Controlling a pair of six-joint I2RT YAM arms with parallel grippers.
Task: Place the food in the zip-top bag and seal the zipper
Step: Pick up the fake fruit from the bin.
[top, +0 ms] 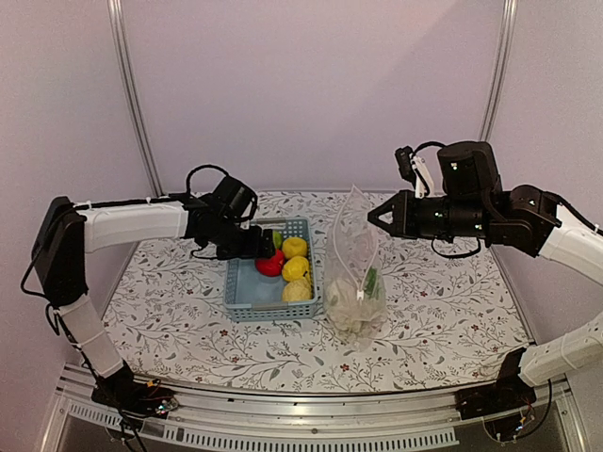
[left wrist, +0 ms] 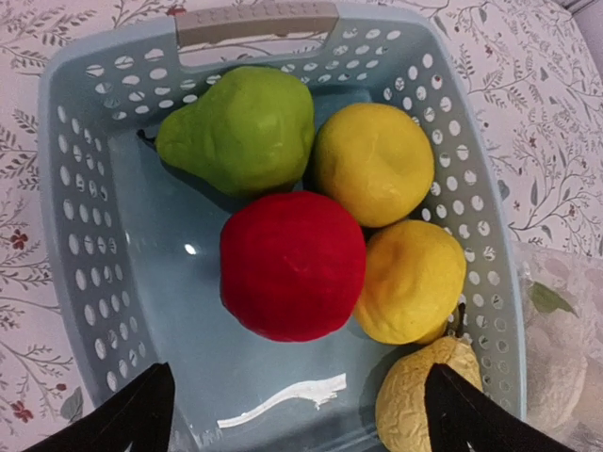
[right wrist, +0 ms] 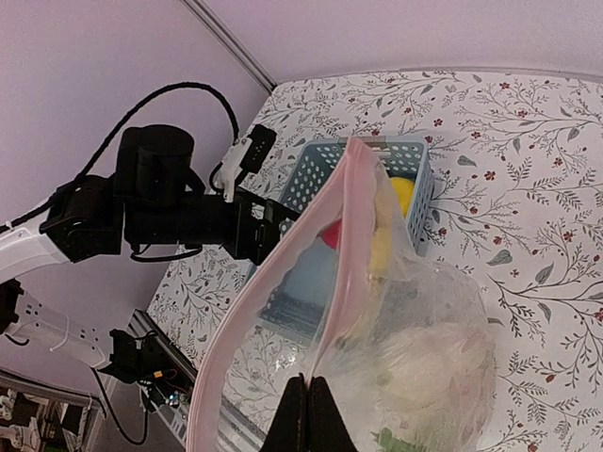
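**Landmark: light-blue basket (top: 247, 294) (left wrist: 68, 198) (right wrist: 306, 184).** A perforated plastic basket with a grey handle bar on its far wall. It sits on the flower-patterned desk (top: 433, 311).

**Contents of the basket, five pieces of the food:**
- green pear (left wrist: 240, 127) (top: 277, 238), at the far wall under the handle
- yellow lemon (left wrist: 374, 162) (top: 295, 247), touching the pear, against the basket's right wall
- red tomato (left wrist: 292, 264) (top: 270, 265), mid-basket, touching the pear and both lemons
- second yellow lemon (left wrist: 410, 281) (top: 296, 268), next along the right wall toward the near end
- pale wrinkled yellow piece (left wrist: 419, 400) (top: 297, 291), in the near right corner

The basket's left half shows bare floor.

**Zip-top bag (top: 353, 268) (right wrist: 424, 348).** Clear and crinkly, it is held upright just beside the basket's right wall, with its base on the desk.
- Contents: a white cauliflower-like piece (top: 347, 303) (right wrist: 438, 363) at the bottom, and a green piece (top: 371, 281) above it. Further pieces are too blurred to name.
- Zipper (right wrist: 250, 315): a pink-tinted strip along the mouth. Its two lips stand apart, so the mouth gapes, unsealed.

**Left jaws.** Spread wide and holding nothing, they hang over the basket's left half, with the tomato ahead of the gap.

**Right jaws.** Pressed together and pinching the bag's top edge, they hold the bag above and to the right of the basket.
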